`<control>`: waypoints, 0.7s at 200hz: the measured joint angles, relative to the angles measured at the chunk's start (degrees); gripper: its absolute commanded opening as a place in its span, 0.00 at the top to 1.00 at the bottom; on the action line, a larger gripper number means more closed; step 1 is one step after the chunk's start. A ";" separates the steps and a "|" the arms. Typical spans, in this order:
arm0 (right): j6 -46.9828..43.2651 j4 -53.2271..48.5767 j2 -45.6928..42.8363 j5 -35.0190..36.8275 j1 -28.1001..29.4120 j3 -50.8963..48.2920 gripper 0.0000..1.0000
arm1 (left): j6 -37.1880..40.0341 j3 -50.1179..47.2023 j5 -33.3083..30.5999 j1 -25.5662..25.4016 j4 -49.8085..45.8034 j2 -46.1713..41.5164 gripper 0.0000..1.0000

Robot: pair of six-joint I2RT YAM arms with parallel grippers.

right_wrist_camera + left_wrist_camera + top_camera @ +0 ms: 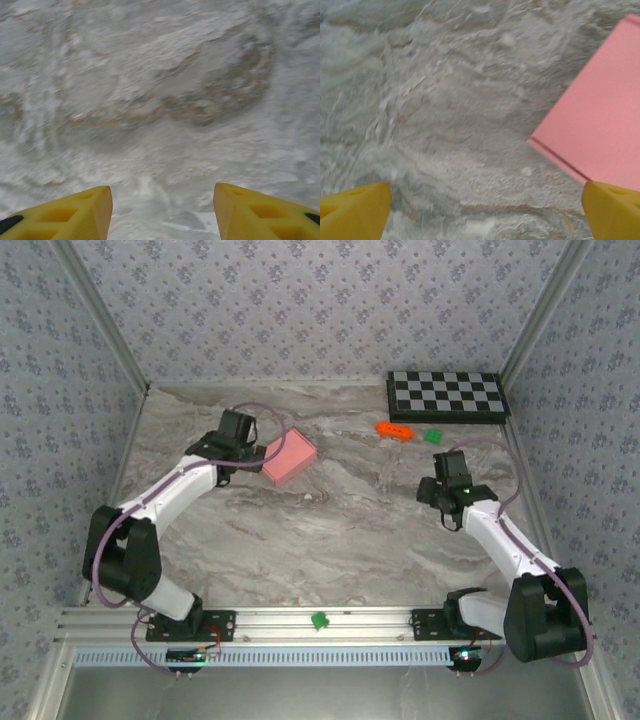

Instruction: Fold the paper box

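Note:
The paper box (289, 457) is a small, flat, closed salmon-pink box lying on the marble table at the left middle. My left gripper (247, 448) sits right beside its left edge, open, with nothing between its fingers. In the left wrist view the paper box (600, 120) lies at the right, and the yellow fingertips (355, 210) stand wide apart over bare table. My right gripper (450, 502) hovers at the right middle, open and empty, and its yellow fingers (75, 215) frame only marble.
A black-and-white checkerboard (447, 395) lies at the back right. An orange block (395, 429) and a small green piece (434, 436) sit in front of it. Another green piece (319, 620) rests on the front rail. Patterned walls enclose the table.

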 measured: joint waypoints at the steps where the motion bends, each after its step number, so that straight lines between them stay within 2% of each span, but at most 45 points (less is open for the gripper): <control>1: 0.02 0.00 0.00 0.28 -0.09 -0.04 0.42 | -0.15 -0.17 0.00 0.09 0.09 -0.13 0.03; 33: 0.31 1.77 -0.13 5.35 -2.43 -1.25 0.42 | -4.46 -6.05 -0.24 3.82 1.86 -4.79 0.03; 62: -0.57 5.16 -0.09 7.02 -5.35 -2.78 0.41 | -6.47 -11.04 -1.11 6.86 3.78 -8.46 0.00; 104: -3.41 10.91 1.77 6.29 -9.14 -4.11 0.40 | -6.64 -18.60 -2.36 10.03 8.76 -11.37 0.00; 140: -7.63 18.60 2.97 2.80 -11.85 -7.02 0.39 | -5.44 -24.57 -2.03 11.96 14.82 -11.69 0.00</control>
